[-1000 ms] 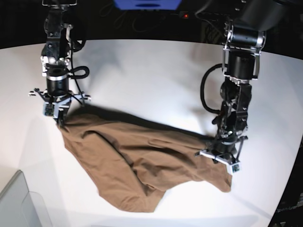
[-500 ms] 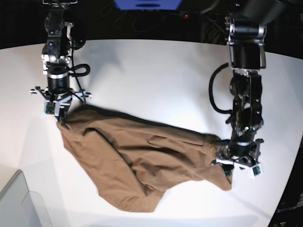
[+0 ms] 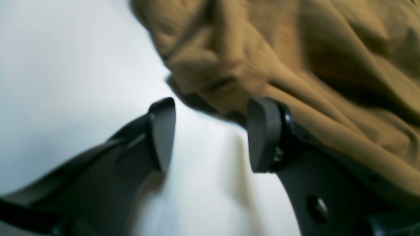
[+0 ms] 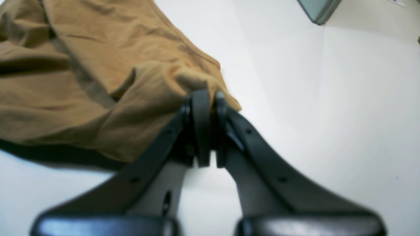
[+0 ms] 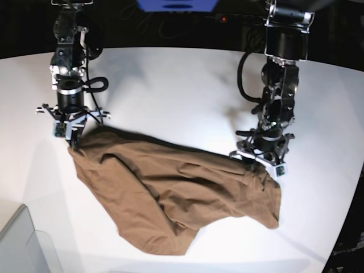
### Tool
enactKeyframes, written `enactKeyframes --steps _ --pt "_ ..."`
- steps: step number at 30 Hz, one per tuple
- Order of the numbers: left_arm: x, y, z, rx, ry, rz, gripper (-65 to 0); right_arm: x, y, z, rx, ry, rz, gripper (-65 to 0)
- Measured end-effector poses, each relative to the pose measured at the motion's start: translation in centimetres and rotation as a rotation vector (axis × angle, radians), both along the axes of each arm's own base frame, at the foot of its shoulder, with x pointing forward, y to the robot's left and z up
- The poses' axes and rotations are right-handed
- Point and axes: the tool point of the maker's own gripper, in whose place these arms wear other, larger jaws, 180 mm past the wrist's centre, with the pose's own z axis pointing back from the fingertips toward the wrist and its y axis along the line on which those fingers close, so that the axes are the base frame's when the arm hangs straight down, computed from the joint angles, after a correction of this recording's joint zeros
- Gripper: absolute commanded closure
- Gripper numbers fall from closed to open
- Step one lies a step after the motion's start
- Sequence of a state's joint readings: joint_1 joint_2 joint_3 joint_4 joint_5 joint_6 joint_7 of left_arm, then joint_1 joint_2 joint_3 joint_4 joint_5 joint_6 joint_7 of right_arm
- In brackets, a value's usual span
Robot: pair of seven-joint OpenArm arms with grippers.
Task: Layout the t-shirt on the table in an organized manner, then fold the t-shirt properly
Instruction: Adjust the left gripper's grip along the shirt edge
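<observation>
On the left of the base view, the right claw remains clamped on a corner of the t-shirt, which lies rumpled on the table. Toward the right, the left claw has released its corner, jaws apart and empty, and moved inward. Layout is judged unfinished; a new grasp is probably needed.

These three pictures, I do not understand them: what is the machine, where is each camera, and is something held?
It is a robot with two arms. One camera looks down from above; one sits on each wrist. A brown t-shirt lies crumpled on a white table. The right gripper has its jaws shut on a corner of the cloth. The left gripper stands open at the shirt's edge, with only bare table between its jaws. A grey bin stands in one corner.
</observation>
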State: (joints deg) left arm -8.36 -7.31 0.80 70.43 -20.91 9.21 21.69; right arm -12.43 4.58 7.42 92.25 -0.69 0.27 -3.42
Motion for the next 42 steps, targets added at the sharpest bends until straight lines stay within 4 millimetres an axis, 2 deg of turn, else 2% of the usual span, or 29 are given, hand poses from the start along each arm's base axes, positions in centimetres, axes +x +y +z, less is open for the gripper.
enactKeyframes --steps 3,7,12,16,20,22,27,28,34,35,37,40,42 --pt "0.7 -1.0 0.3 0.012 -0.003 -0.035 -33.9 -0.1 0.0 0.0 0.0 0.002 -0.001 0.0" --pt "1.9 -0.8 1.7 0.017 -0.047 -0.031 -33.9 0.0 0.0 0.0 0.0 0.0 0.0 0.0" --pt "2.2 0.1 -1.2 0.027 0.054 -0.014 -34.0 -0.1 0.0 -0.1 0.0 0.006 -0.001 0.0" --pt "3.1 0.3 -0.4 0.032 0.025 -0.008 -34.0 -0.1 0.0 -0.1 0.0 0.003 -0.001 0.0" --pt "2.9 0.3 -0.6 0.031 0.033 -0.009 -33.5 -0.1 0.0 -0.1 0.0 0.003 -0.001 0.0" --pt "2.9 0.3 -0.6 0.031 0.033 -0.009 -28.0 -0.1 -0.1 -0.1 0.0 0.003 -0.002 0.0" --pt "3.5 1.3 -0.1 0.05 0.032 -0.005 -2.5 -0.1 -0.1 -0.1 0.0 0.003 -0.001 0.0" --pt "3.7 1.5 0.1 0.054 0.023 -0.003 0.0 -0.1 -0.1 -0.1 0.0 0.004 -0.002 0.0" --pt "4.0 1.4 0.8 0.047 0.011 -0.001 0.0 -0.1 -0.1 -0.1 -0.001 0.003 -0.002 0.0" --pt "4.0 1.3 1.4 0.045 0.0 -0.007 0.0 -0.1 -0.1 -0.1 -0.003 0.004 -0.001 0.0" --pt "4.4 1.4 4.3 0.039 -0.075 -0.019 0.0 -0.1 -0.1 -0.1 -0.003 0.004 0.001 0.0" --pt "4.6 2.3 11.0 0.056 -0.267 -0.001 0.0 -0.2 -0.4 -0.1 -0.003 0.005 -0.005 0.0" --pt "3.9 2.1 14.1 0.051 -0.355 -0.005 0.0 -0.3 -1.4 0.2 -0.01 -0.002 -0.029 0.0"
